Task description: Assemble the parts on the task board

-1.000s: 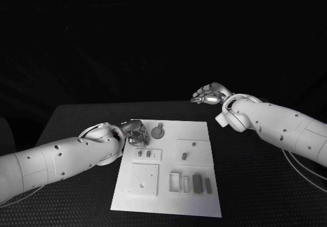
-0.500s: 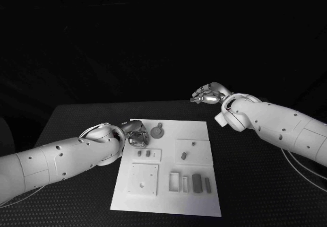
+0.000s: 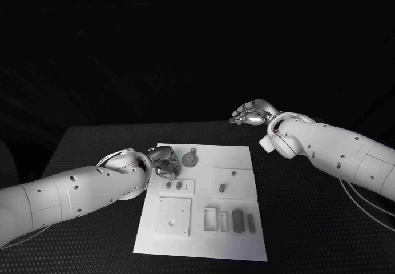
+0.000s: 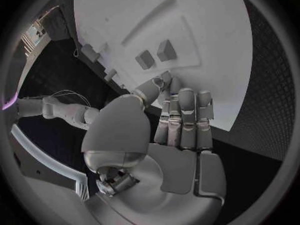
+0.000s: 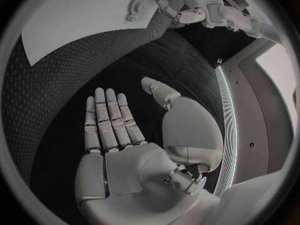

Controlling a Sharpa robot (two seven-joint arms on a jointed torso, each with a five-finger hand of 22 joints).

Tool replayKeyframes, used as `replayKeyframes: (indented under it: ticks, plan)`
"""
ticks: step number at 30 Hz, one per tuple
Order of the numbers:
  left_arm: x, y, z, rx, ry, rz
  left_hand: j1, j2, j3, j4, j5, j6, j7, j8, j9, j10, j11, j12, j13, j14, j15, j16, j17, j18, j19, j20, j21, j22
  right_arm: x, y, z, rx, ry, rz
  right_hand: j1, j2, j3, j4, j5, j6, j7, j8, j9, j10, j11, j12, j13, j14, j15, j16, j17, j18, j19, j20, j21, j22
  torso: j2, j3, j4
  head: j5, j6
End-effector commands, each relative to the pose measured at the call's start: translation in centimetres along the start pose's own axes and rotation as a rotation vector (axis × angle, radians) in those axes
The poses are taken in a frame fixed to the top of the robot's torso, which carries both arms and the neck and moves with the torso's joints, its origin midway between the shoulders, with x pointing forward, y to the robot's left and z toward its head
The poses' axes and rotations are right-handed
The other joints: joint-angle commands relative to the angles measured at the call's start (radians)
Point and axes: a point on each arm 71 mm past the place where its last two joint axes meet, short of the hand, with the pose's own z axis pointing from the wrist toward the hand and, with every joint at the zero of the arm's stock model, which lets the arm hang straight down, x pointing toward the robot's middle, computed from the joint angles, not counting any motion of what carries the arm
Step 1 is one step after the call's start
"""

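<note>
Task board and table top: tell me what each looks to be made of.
The task board looks like rigid plastic or coated sheet, matt white: flat, even and glare-free, with crisp raised panels and slots; the exact material stays open. The table seems covered in a black textured mat, perhaps rubber or woven fabric: the right wrist view shows a fine regular dotted grain and no shine.

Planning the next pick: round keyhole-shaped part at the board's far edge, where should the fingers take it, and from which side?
The round part seems to lie flat on the task board, so come from above and pinch across its disc rim. The left hand, right beside it, looks best placed; the small tab on its far side probably offers less to hold.
</note>
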Motion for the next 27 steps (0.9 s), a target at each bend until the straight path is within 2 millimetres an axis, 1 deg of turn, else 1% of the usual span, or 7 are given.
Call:
replayKeyframes:
  ticks: [1, 7, 15, 18, 21, 23, 27]
  plan:
    - [1.33, 0.37, -0.23, -0.015, 0.056, 0.018, 0.003, 0.009, 0.007, -0.001, 0.003, 0.007, 0.002, 0.006, 0.000, 0.008, -0.002, -0.007, -0.001, 0.003, -0.003, 0.002, -0.002, 0.019, 0.009, -0.079, 0.004, 0.014, 0.08, 0.04, 0.00, -0.007, 0.010, 0.002, -0.001, 0.001, -0.007, -0.001, 0.005, -0.008, 0.019, 0.007, -0.001, 0.009, -0.001, -0.006, 0.002, -0.008, 0.000, 0.003, -0.001, -0.018, 0.000, -0.002, -0.007, 0.002, 0.000, -0.0007, -0.0009, 0.000, 0.000]
    - [1.26, 0.46, -0.35, -0.012, 0.041, 0.004, 0.001, 0.008, 0.006, 0.000, 0.003, 0.007, 0.002, 0.005, -0.001, 0.009, -0.002, -0.007, -0.001, 0.003, -0.003, 0.002, -0.002, 0.018, 0.009, -0.079, 0.004, 0.015, 0.00, -0.04, -0.03, -0.004, 0.010, 0.002, -0.001, 0.001, -0.007, -0.001, 0.005, -0.008, 0.019, 0.007, -0.001, 0.009, -0.001, -0.007, 0.002, -0.008, 0.000, 0.004, -0.001, -0.018, 0.000, -0.002, -0.007, 0.002, -0.001, -0.0004, 0.0014, -0.001, -0.002]
    - [1.11, 0.54, -0.38, -0.015, 0.021, -0.017, -0.002, 0.004, 0.004, 0.001, -0.002, -0.005, 0.007, 0.000, -0.004, 0.000, 0.001, -0.016, -0.003, 0.003, 0.000, 0.004, -0.002, 0.017, 0.008, -0.078, 0.003, 0.015, -0.02, -0.06, -0.04, -0.004, 0.010, 0.002, -0.001, 0.001, -0.007, -0.001, 0.005, -0.008, 0.019, 0.007, -0.001, 0.009, -0.001, -0.008, 0.002, -0.008, 0.000, 0.004, -0.002, -0.018, 0.001, -0.002, -0.008, 0.003, -0.001, -0.0007, 0.0004, -0.002, 0.000]
    - [1.06, 0.61, -0.41, -0.016, 0.016, -0.021, 0.001, -0.003, 0.004, 0.001, -0.005, -0.029, 0.016, -0.012, -0.010, -0.003, 0.003, -0.022, -0.004, 0.002, 0.002, 0.004, -0.003, 0.018, 0.008, -0.077, 0.003, 0.015, -0.06, -0.09, -0.05, -0.003, 0.009, 0.001, -0.001, 0.001, -0.007, -0.001, 0.005, -0.008, 0.019, 0.007, -0.001, 0.009, -0.001, -0.008, 0.002, -0.008, 0.000, 0.004, -0.002, -0.018, 0.001, -0.002, -0.008, 0.003, -0.001, -0.0006, 0.0001, -0.002, 0.001]
    - [1.02, 0.74, -0.45, -0.020, 0.014, -0.023, 0.005, -0.011, 0.003, 0.000, -0.006, -0.042, 0.018, -0.018, -0.013, -0.006, 0.005, -0.026, -0.004, 0.000, 0.003, 0.004, -0.004, 0.018, 0.007, -0.076, 0.002, 0.015, -0.07, -0.11, -0.06, -0.002, 0.009, 0.001, -0.001, 0.001, -0.007, -0.001, 0.005, -0.008, 0.019, 0.007, -0.001, 0.009, -0.001, -0.008, 0.002, -0.009, 0.000, 0.004, -0.002, -0.018, 0.001, -0.002, -0.009, 0.003, -0.001, -0.0008, 0.0006, -0.003, 0.001]
    - [0.98, 0.86, -0.50, -0.024, 0.011, -0.026, 0.006, -0.019, 0.002, 0.001, -0.006, -0.067, 0.016, -0.030, -0.020, -0.012, 0.008, -0.032, -0.005, -0.003, 0.006, 0.004, -0.004, 0.017, 0.006, -0.073, 0.002, 0.016, -0.12, -0.16, -0.08, -0.001, 0.010, 0.001, -0.001, 0.000, -0.008, -0.001, 0.005, -0.008, 0.019, 0.007, -0.001, 0.009, -0.001, -0.009, 0.002, -0.009, 0.000, 0.004, -0.002, -0.019, 0.000, -0.002, -0.009, 0.003, -0.001, -0.0006, 0.0008, -0.003, 0.001]
    - [0.91, 1.12, -0.49, -0.033, 0.009, -0.027, 0.006, -0.034, 0.000, 0.001, 0.001, -0.108, 0.013, -0.048, -0.029, -0.044, 0.022, -0.051, -0.013, -0.016, 0.020, 0.001, -0.007, 0.018, -0.004, -0.063, -0.001, 0.017, -0.28, -0.30, -0.15, 0.002, 0.007, 0.000, -0.001, 0.000, -0.008, -0.001, 0.005, -0.009, 0.019, 0.007, -0.002, 0.009, -0.001, -0.009, 0.002, -0.009, 0.001, 0.004, -0.003, -0.019, 0.000, -0.002, -0.010, 0.004, -0.001, -0.0007, 0.0022, -0.004, 0.001]
